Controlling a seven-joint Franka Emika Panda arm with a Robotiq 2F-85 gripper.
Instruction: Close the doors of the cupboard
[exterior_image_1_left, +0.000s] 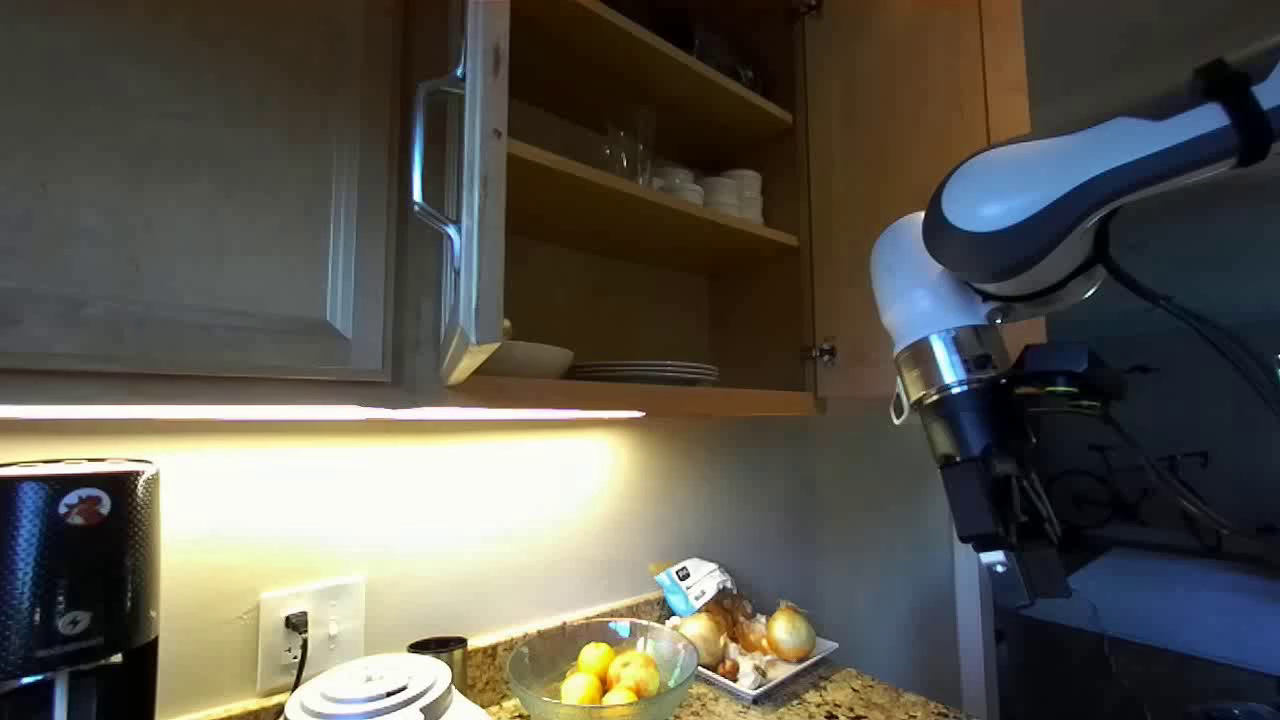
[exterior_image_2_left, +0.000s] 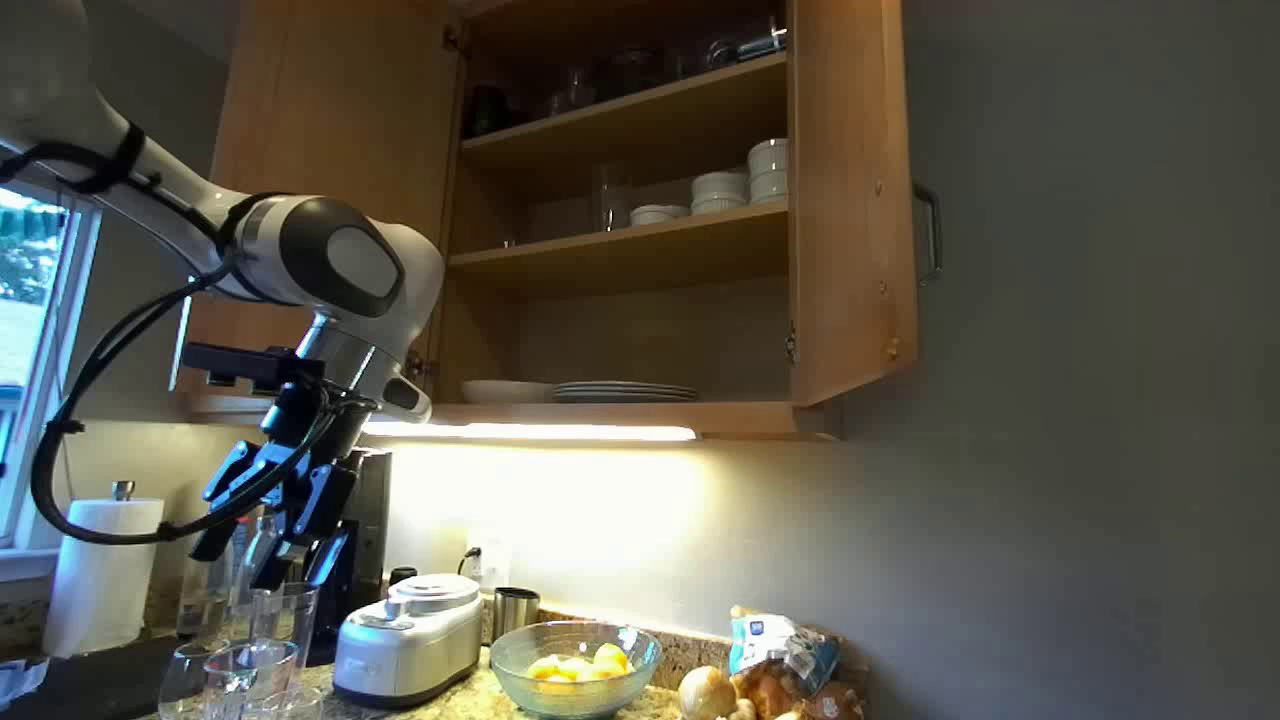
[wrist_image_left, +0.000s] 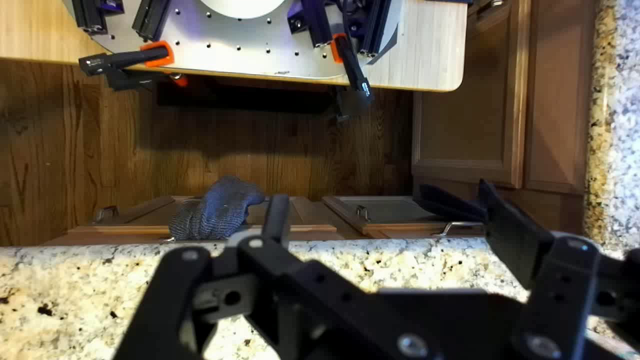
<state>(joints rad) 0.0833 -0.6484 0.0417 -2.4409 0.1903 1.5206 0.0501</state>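
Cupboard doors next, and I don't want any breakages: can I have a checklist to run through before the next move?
1. Both doors open, awaiting closing: ok, seen in both exterior views.
2. Empty gripper: ok; its jaws stand apart with nothing between them.
3. Gripper up at a door: not ok; it hangs lower than the cupboard in both exterior views.
4. Robot arm out of the doors' swing: cannot tell; it covers part of a door in both exterior views, depth unclear.
5. Stacked plates lying flat in the cupboard: ok.
6. Glasses clear of the gripper: cannot tell; in an exterior view they show beneath it, depth unclear.
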